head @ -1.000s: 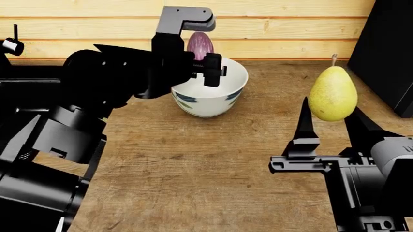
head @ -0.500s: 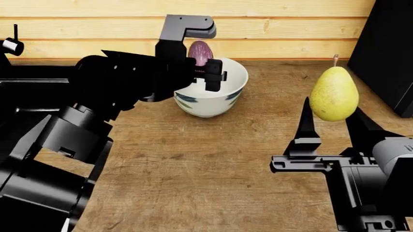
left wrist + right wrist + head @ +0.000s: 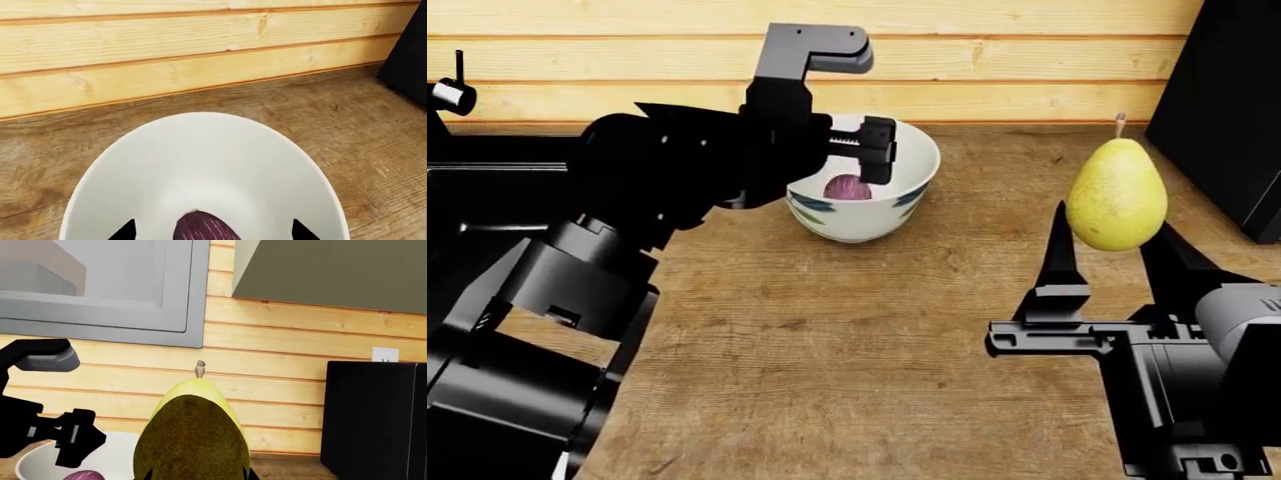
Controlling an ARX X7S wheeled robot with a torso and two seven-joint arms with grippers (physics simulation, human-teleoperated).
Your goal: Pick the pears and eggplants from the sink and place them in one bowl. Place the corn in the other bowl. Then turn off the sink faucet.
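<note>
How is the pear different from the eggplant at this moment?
The pear is yellow-green and held upright, stem up, in the right hand; the eggplant is purple and lies loose inside the white bowl, under the open left hand. The pear also looks bigger than the eggplant. Both are out of the sink.

left pincer (image 3: 857, 152) agape, right pincer (image 3: 1110, 262) clamped upright

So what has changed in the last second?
The left gripper let go of the eggplant, which dropped into the bowl and now lies on its bottom. The open fingers stay above the bowl. The right gripper still holds the pear upright, in the same place.
</note>
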